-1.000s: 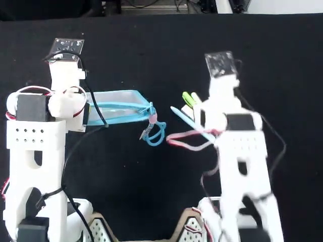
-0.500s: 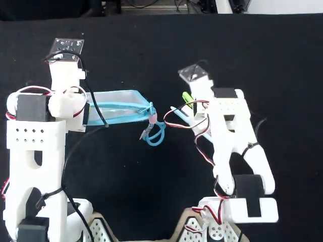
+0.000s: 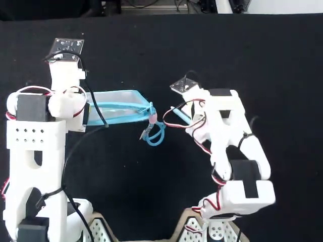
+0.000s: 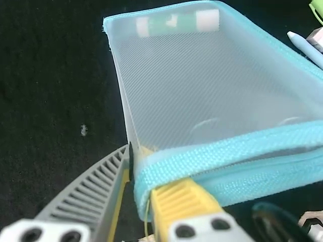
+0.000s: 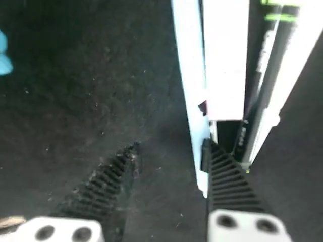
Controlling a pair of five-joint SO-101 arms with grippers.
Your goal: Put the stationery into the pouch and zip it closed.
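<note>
The left gripper holds the pouch up by one end over the black table (image 3: 151,50), with its blue zip-pull loop (image 3: 155,133) trailing off the end that faces the right arm. Past that loop lies the loose stationery, mostly covered from above by the right arm's wrist.

The right wrist view shows those pieces side by side: a light blue pen (image 5: 187,75), a flat white piece (image 5: 224,55) and a dark pen with green markings (image 5: 270,60). The right gripper (image 5: 169,151) has its ribbed jaws spread wide and holds nothing. One jaw tip sits at the end of the light blue pen, and the other is over bare table.

The left wrist view shows the left gripper (image 4: 139,164), one jaw grey and one yellow, clamped on the pouch's corner by the teal woven zip band. The pouch wall is translucent ribbed mesh, and a green-and-white stick (image 4: 176,21) shows through it at the far end.
</note>
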